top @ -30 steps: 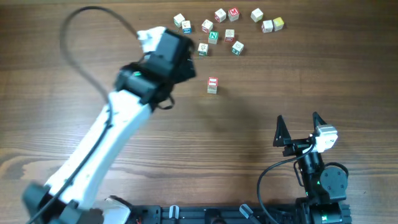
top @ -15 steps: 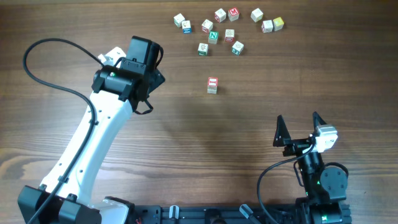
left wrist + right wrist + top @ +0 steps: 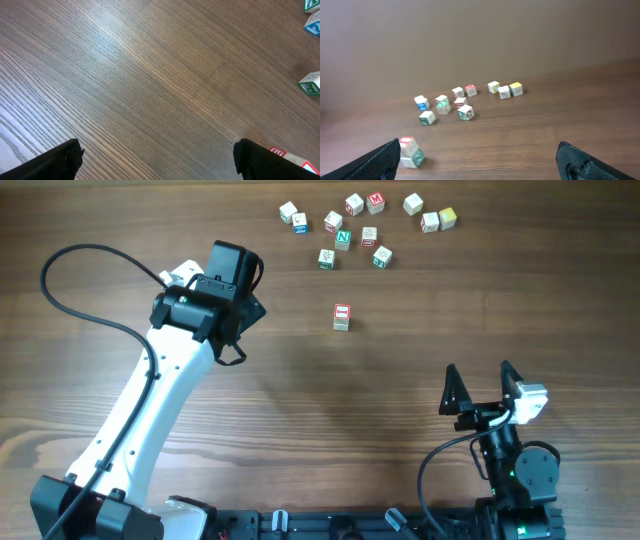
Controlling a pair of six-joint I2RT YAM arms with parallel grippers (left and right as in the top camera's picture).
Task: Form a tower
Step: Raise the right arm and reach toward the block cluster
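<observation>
Though a dozen or so loose alphabet cubes (image 3: 345,228) lie scattered at the far edge of the table (image 3: 400,370), only two have been stacked. From above, the tower (image 3: 342,317) stands alone, well apart from that cluster and toward the middle. I would guess it was set there so fingers can come down around it without knocking its neighbours. The left end effector (image 3: 238,278) hangs off to the tower's left over bare wood, its fingers hidden under its own body. The right end effector (image 3: 480,388) sits back near its base with its jaws spread wide and nothing between them, seemingly parked out of the way.

Seen from the left wrist, both dark fingertips (image 3: 62,159) stand fully apart at the bottom corners, with only wood grain between them, so nothing is held. The tower's red-marked top (image 3: 278,151) peeks in just beside the right-hand finger. A green-lettered cube (image 3: 310,83) shows at the frame's right edge.

Seen from the right wrist, the jaws are likewise wide and empty. The tower (image 3: 409,151) is low on the left, its upper cube sitting slightly askew on a green-sided one. The loose cubes lie beyond it, a yellow-faced cube (image 3: 516,88) at the far right. The build looks barely begun. The left arm, being nearer the cluster, seems better placed to fetch a third cube, and setting it down on that crooked top cube will need a gentle touch.
</observation>
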